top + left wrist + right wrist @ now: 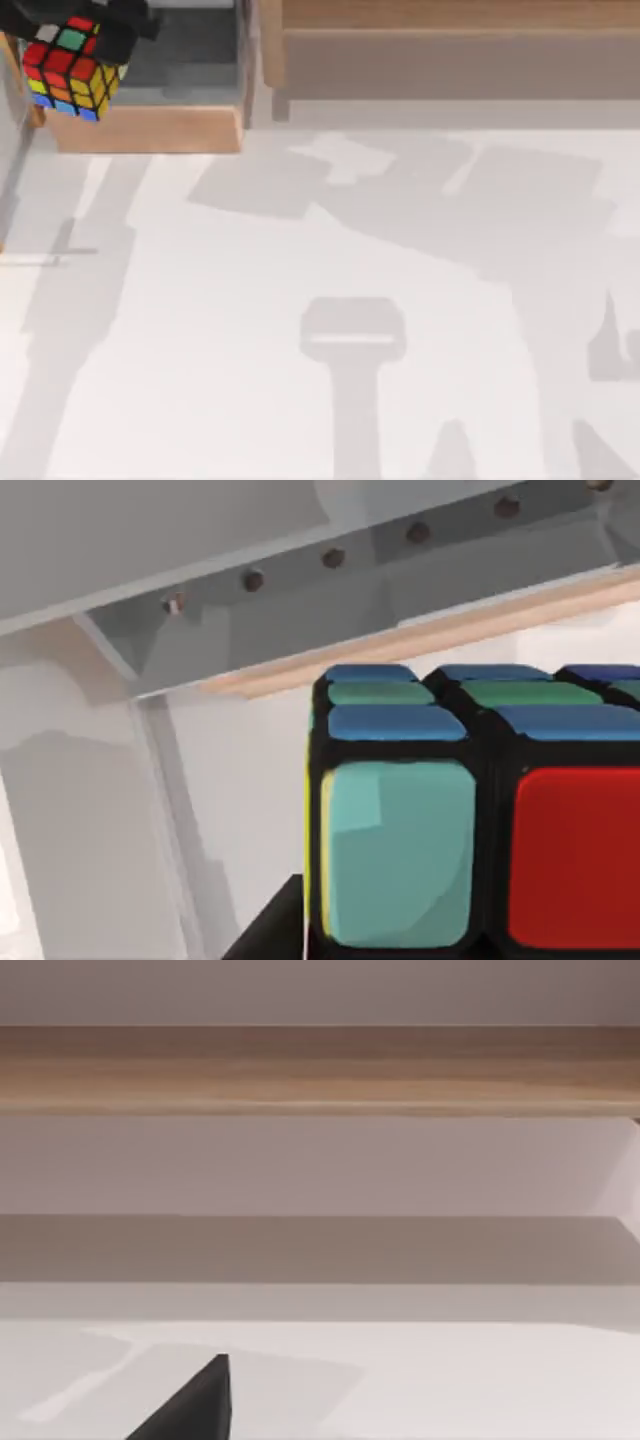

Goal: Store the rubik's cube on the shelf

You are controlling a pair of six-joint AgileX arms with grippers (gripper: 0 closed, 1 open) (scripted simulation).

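The rubik's cube [68,68], black-framed with red, yellow, green and blue stickers, hangs at the far left back of the table, over the front of the grey-lined drawer unit [190,60]. My left gripper [98,25] is shut on it from above. In the left wrist view the cube [480,830] sits close up, with the drawer unit's grey inside [300,600] behind it. The shelf [450,55], a long light-wood ledge with a grey-brown front, runs along the back right. A black tip of my right gripper [195,1405] shows in the right wrist view, facing the shelf [320,1070].
The drawer unit's wooden front panel [145,130] juts toward the table's middle. A wooden post [270,45] stands between the drawer unit and the shelf. Arm shadows lie across the white tabletop [300,300].
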